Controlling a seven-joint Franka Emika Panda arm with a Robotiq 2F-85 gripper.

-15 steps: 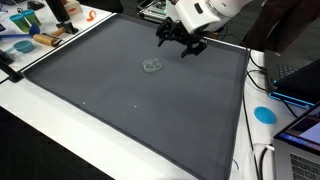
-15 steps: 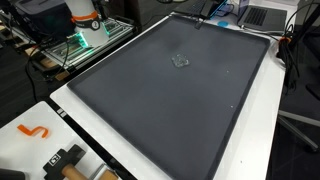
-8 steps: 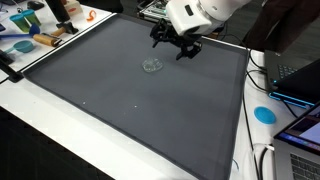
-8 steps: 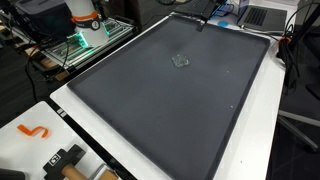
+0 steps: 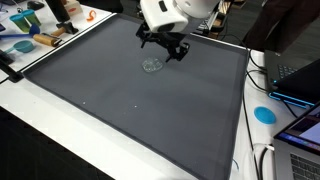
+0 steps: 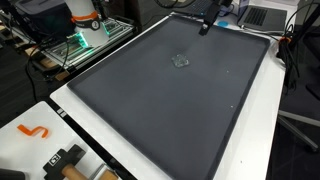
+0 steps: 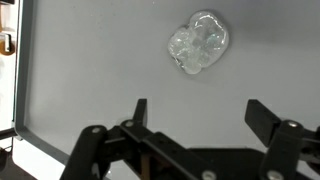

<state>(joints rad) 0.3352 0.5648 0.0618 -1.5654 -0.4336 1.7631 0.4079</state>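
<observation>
Gripper [image 7: 200, 118], fingers spread wide and empty, hangs above the grey mat [image 7: 90, 60]. The clear plastic piece [image 7: 198, 42] lies on the mat at 12 o'clock from the fingertips, untouched. The spread looks wide enough to straddle it.

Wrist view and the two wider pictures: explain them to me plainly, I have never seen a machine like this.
This is a robot arm ending in a two-fingered gripper. Two cameras stand outside and look at the white table from different spots; the third sits on the wrist and looks down past the gripper. A dark grey mat covers the table. On it lies one small clear plastic object, crumpled-looking. The gripper hovers near it, jaws open, holding nothing.
</observation>
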